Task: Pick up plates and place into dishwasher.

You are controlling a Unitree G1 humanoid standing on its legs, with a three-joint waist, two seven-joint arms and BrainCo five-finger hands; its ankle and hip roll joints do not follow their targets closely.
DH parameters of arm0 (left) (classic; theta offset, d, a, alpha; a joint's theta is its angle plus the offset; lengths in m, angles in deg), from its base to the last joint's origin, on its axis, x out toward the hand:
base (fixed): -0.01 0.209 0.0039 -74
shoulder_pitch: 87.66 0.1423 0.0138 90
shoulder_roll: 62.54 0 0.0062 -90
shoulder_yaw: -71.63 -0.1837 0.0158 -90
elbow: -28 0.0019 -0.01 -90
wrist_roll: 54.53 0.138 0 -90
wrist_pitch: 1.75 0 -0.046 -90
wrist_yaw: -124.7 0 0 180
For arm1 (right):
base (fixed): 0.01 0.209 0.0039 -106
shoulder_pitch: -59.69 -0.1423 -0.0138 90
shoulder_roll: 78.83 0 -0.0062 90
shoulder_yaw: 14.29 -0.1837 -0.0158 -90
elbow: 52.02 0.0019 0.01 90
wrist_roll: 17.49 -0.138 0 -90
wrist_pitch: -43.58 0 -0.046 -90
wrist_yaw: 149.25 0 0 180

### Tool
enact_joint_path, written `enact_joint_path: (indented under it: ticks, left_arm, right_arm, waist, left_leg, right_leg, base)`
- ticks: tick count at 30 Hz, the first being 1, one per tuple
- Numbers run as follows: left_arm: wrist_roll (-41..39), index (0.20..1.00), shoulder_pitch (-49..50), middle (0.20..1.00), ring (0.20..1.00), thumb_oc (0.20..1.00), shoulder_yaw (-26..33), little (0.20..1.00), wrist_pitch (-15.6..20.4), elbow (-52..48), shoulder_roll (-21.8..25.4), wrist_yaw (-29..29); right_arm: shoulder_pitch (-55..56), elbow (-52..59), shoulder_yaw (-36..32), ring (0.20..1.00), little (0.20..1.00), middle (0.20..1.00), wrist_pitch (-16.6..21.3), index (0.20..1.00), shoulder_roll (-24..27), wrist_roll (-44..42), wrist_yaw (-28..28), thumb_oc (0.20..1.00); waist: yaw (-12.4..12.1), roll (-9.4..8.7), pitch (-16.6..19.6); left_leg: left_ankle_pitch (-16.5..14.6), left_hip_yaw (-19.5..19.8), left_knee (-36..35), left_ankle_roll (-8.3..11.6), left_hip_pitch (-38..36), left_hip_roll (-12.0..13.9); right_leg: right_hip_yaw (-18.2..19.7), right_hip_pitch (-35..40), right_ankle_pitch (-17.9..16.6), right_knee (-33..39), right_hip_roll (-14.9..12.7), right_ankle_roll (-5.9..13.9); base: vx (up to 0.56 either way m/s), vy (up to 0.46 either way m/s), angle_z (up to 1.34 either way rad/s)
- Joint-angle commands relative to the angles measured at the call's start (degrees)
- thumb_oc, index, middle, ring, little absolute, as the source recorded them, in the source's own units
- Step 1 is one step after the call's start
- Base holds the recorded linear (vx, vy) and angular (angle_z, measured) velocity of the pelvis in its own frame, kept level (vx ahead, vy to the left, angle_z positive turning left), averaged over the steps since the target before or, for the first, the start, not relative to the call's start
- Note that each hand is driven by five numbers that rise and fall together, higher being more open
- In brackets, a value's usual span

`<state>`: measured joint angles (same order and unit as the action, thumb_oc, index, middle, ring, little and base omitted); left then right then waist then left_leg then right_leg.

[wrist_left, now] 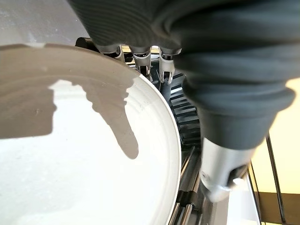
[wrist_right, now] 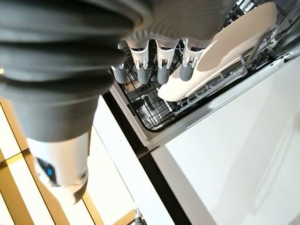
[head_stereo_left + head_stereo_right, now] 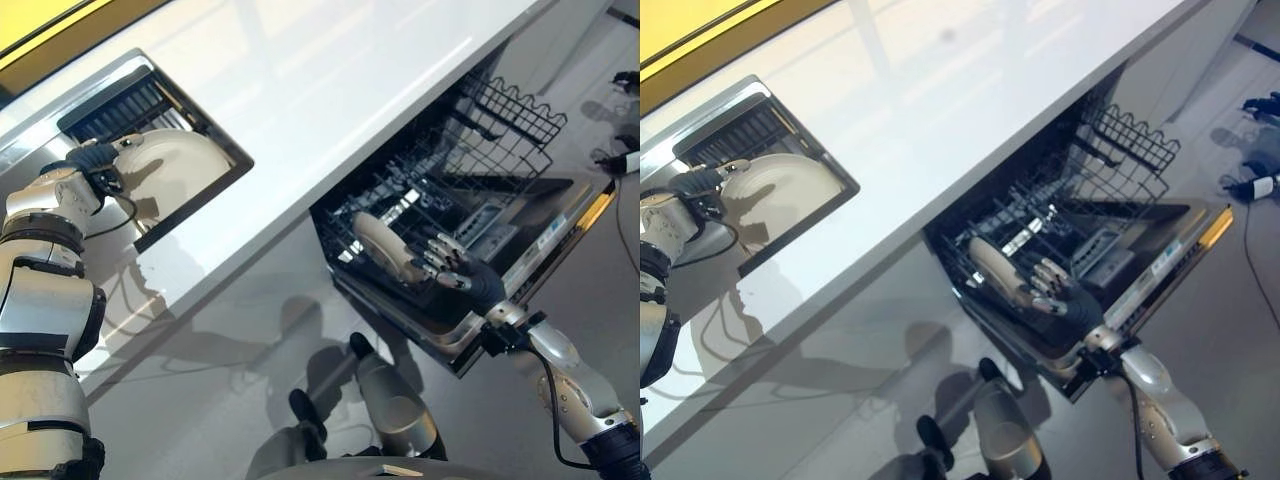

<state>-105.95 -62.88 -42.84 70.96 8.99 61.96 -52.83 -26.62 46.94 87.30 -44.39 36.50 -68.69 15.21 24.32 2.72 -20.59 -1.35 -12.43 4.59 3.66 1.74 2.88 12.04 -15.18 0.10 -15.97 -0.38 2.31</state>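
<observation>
left eye view, round glossy plate (image 3: 385, 245), wire rack (image 3: 500, 110)

You have a glossy white worktop (image 3: 330, 110), smooth enough to throw reflections. The sink (image 3: 215, 135) let into it looks like brushed metal, with a dull sheen on its rim. The plate in the sink (image 3: 170, 170) is glazed cream ceramic, smooth and shiny; the plate in the rack (image 3: 385, 248) has the same finish. The dishwasher (image 3: 560, 215) holds dark coated wire racks (image 3: 505, 115), thin and matt. Each hand's cover, left hand (image 3: 95, 160) and right hand (image 3: 455, 270), reads as matt ribbed rubber, with silver metallic-looking fingers. The floor (image 3: 220, 400) is smooth, pale and faintly reflective.
</observation>
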Motion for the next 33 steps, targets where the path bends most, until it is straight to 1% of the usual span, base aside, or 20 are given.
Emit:
enact_joint_path:
  ticks: [1,6,9,12,16,22,24,25,26,27,33]
  left_arm:
    - [-4.6,1.0,3.2,1.0,1.0,1.0,4.5,1.0,-3.0,-2.0,-3.5,3.9]
    - [-4.3,1.0,3.4,1.0,1.0,1.0,5.1,1.0,-3.3,-2.2,-3.5,3.6]
    - [-2.8,1.0,3.5,1.0,1.0,1.0,5.0,1.0,-2.1,-2.2,-3.4,2.8]
    - [-4.2,1.0,2.9,1.0,1.0,1.0,5.0,1.0,-1.5,-1.9,-3.0,2.8]
    - [-5.7,1.0,3.2,1.0,1.0,1.0,5.2,1.0,-2.4,-2.8,-3.6,5.1]
    - [-9.7,1.0,4.9,1.0,1.0,1.0,3.3,1.0,-4.8,-9.0,-5.6,13.7]
    - [-9.9,1.0,5.5,1.0,1.0,1.0,2.2,1.0,-5.4,-11.3,-6.2,15.4]
    - [-10.5,0.875,5.8,0.875,0.875,0.875,1.7,0.875,-5.7,-12.5,-6.3,15.1]
    - [-10.8,0.561,6.0,0.561,0.561,0.561,1.4,0.561,-5.8,-13.3,-6.3,14.9]
    - [-10.9,0.2,6.2,0.2,0.2,0.2,1.2,0.2,-5.6,-13.8,-6.4,14.9]
    - [-9.4,0.2,6.4,0.2,0.2,0.2,0.7,0.2,-6.7,-14.0,-5.4,17.2]
  right_arm:
    - [-2.1,4.7,-2.9,1.0,1.0,1.0,1.8,1.0,-1.4,0.5,0.0,1.0]
    - [-1.7,4.5,-3.1,1.0,1.0,1.0,2.0,1.0,-1.4,0.7,-0.7,1.0]
    - [-1.8,4.8,-3.2,1.0,1.0,1.0,1.8,1.0,-1.3,0.6,-0.4,1.0]
    - [-1.6,5.1,-3.4,1.0,1.0,1.0,1.6,1.0,-1.2,0.3,-0.1,1.0]
    - [-1.4,5.2,-3.3,1.0,1.0,1.0,1.8,1.0,-1.5,0.7,-0.4,1.0]
    - [-0.8,5.2,-3.7,1.0,1.0,1.0,2.0,1.0,-1.5,1.1,-1.3,1.0]
    - [-0.7,4.9,-3.6,1.0,1.0,1.0,2.4,1.0,-1.8,1.5,-1.5,1.0]
    - [-0.6,4.9,-3.7,1.0,1.0,1.0,2.4,1.0,-1.9,1.5,-1.5,1.0]
    - [-0.6,4.9,-3.8,1.0,1.0,1.0,2.5,1.0,-2.0,1.6,-1.6,1.0]
    - [-0.6,4.8,-3.6,1.0,1.0,1.0,2.6,1.0,-2.0,1.7,-1.3,1.0]
    - [-0.5,5.4,-3.8,1.0,1.0,1.0,1.9,1.0,-1.9,1.7,-0.9,1.0]
  waist:
    - [1.5,-1.81,-1.0]
    - [1.6,-1.71,-1.1]
    - [1.6,-1.67,-1.1]
    - [1.6,-1.77,-1.1]
    - [1.8,-1.79,-1.2]
    - [2.0,-1.59,-1.4]
    - [1.9,-1.47,-1.4]
    - [1.8,-1.42,-1.5]
    - [1.8,-1.41,-1.5]
    - [1.7,-1.39,-1.5]
    - [1.6,-1.11,-1.4]
  left_leg:
    - [0.2,-1.1,4.1,-1.81,5.3,1.9]
    - [0.2,-1.1,4.2,-1.76,5.3,1.9]
    - [0.3,-1.0,4.0,-1.75,5.3,1.8]
    - [0.3,-0.9,4.2,-1.76,5.4,1.8]
    - [0.3,-1.1,4.0,-1.75,5.3,1.8]
    - [0.2,-1.5,4.0,-1.83,5.2,1.8]
    - [0.3,-1.6,3.8,-1.87,5.1,1.8]
    - [0.3,-1.6,3.8,-1.88,5.2,1.8]
    - [0.4,-1.6,3.9,-1.89,5.3,1.8]
    - [0.3,-1.6,3.9,-1.92,5.3,1.8]
    - [0.3,-1.8,4.0,-1.9,5.0,1.8]
  right_leg:
    - [2.0,-2.7,1.4,-0.7,-1.3,3.29]
    - [2.0,-2.9,1.5,-0.9,-1.4,3.28]
    - [2.0,-2.9,1.5,-0.8,-1.4,3.25]
    - [2.0,-2.9,1.5,-0.8,-1.4,3.24]
    - [2.2,-2.8,1.5,-0.6,-1.4,3.28]
    - [2.3,-2.9,1.2,-0.6,-1.4,3.36]
    - [2.2,-2.9,1.1,-0.5,-1.4,3.4]
    - [2.2,-2.9,1.0,-0.5,-1.4,3.4]
    - [2.1,-2.9,0.9,-0.4,-1.5,3.41]
    - [2.1,-2.9,0.9,-0.4,-1.5,3.43]
    - [2.0,-2.6,0.8,-0.2,-1.7,3.54]
  base:
    - [0.0,0.0,0.0]
    - [0.0,0.0,0.0]
    - [0.0,0.0,0.0]
    - [0.0,0.0,0.0]
    - [0.0,0.0,0.0]
    - [0.0,0.0,0.0]
    - [-0.01,-0.002,0.05]
    - [-0.01,-0.007,0.06]
    - [-0.01,-0.009,0.05]
    - [0.0,0.0,0.0]
    - [0.0,0.0,0.0]
